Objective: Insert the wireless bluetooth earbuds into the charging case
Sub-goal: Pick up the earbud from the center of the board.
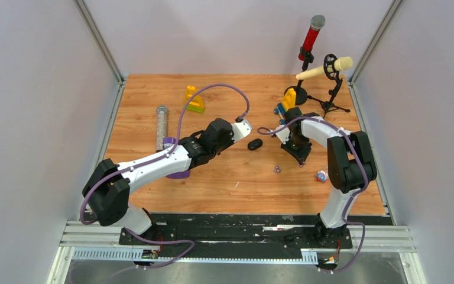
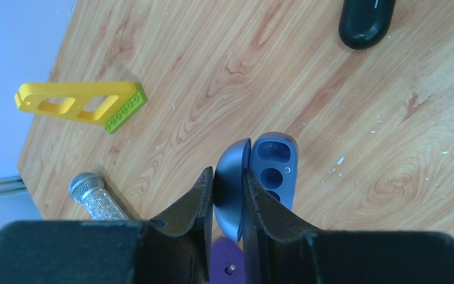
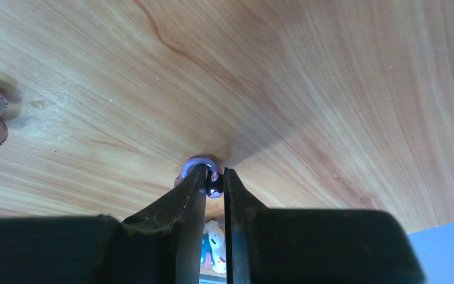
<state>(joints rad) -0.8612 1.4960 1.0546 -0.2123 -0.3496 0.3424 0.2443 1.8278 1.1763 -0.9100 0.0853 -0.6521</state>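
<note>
The right end effector (image 3: 214, 173) is almost closed, its tips pinching a purple earbud (image 3: 197, 165) that lies on the surface (image 3: 331, 89). The left end effector (image 2: 229, 177) is clamped on the lid of the open charging case (image 2: 276, 168). I would lift the bud slowly and straight, as it may slip. How firm the pinch is, I cannot see; the case's lower sockets are hidden.

We see a yellow and green block (image 1: 194, 99) at eleven o'clock on the table (image 1: 224, 183), with a glittery tube (image 1: 162, 125) at its eight o'clock. At one o'clock stand a red microphone (image 1: 311, 36) and a cream microphone (image 1: 324, 68). A small toy figure lies at four o'clock.
</note>
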